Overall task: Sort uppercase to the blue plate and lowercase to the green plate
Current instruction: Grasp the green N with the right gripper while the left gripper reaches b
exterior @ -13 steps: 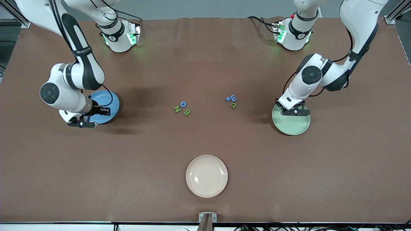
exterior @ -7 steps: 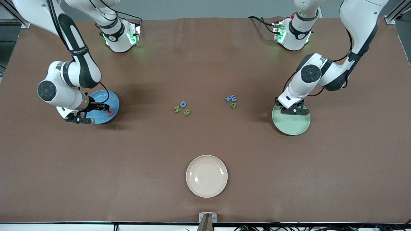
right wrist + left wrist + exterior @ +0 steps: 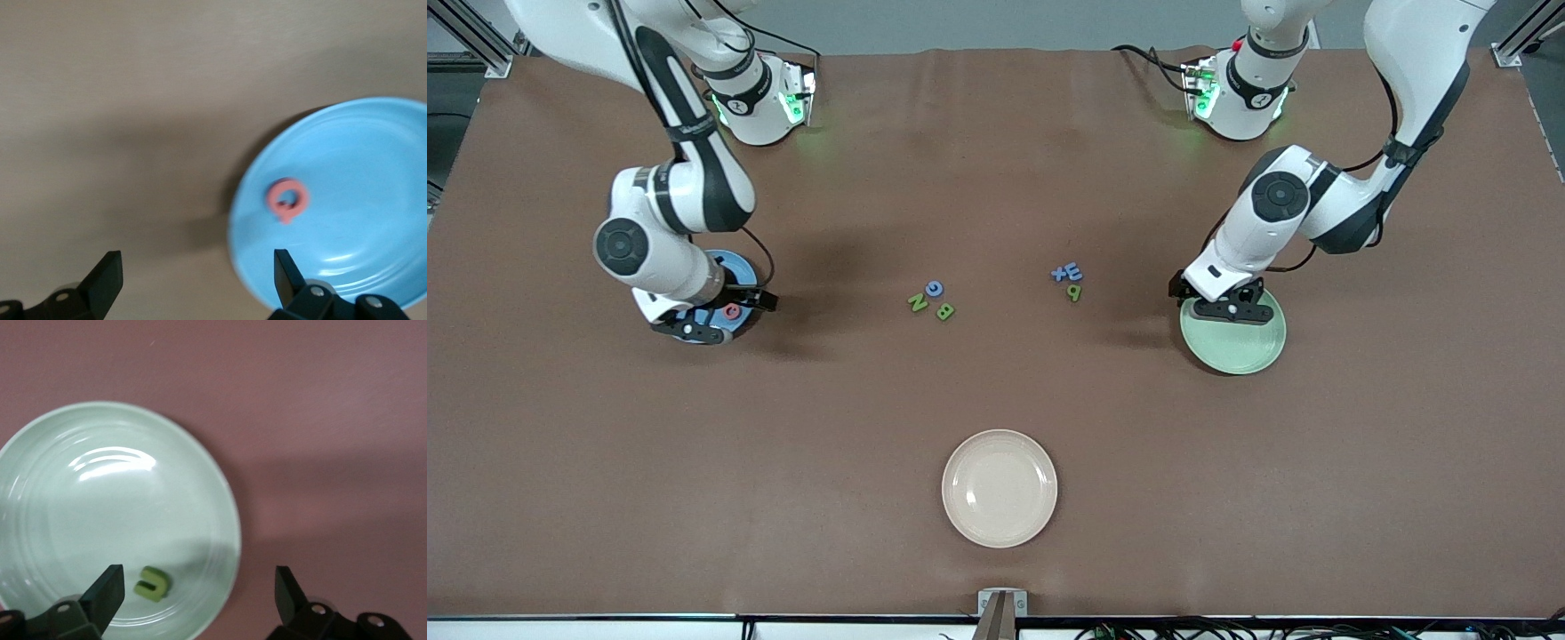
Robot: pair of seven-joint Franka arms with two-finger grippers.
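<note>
Hovering over the round blue plate (image 3: 727, 267) near the right arm's end of the brown bench (image 3: 996, 391), the right claw (image 3: 193, 283) stands wide and empty; the pink foam Q (image 3: 287, 199) lies in that plate. The left claw (image 3: 197, 600), also wide with nothing in it, hangs over the edge of the pale mint-green plate (image 3: 60, 513), where a green foam u-shaped letter (image 3: 153, 583) rests near the rim. Mid-bench lie two clusters: green N (image 3: 917, 302), blue C (image 3: 934, 288), green B (image 3: 945, 311); blue x (image 3: 1059, 274), blue E-shape (image 3: 1073, 271), green p-shape (image 3: 1075, 292).

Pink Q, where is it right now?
The pink Q lies on the blue plate at the right arm's end of the table, released under the open right gripper.
</note>
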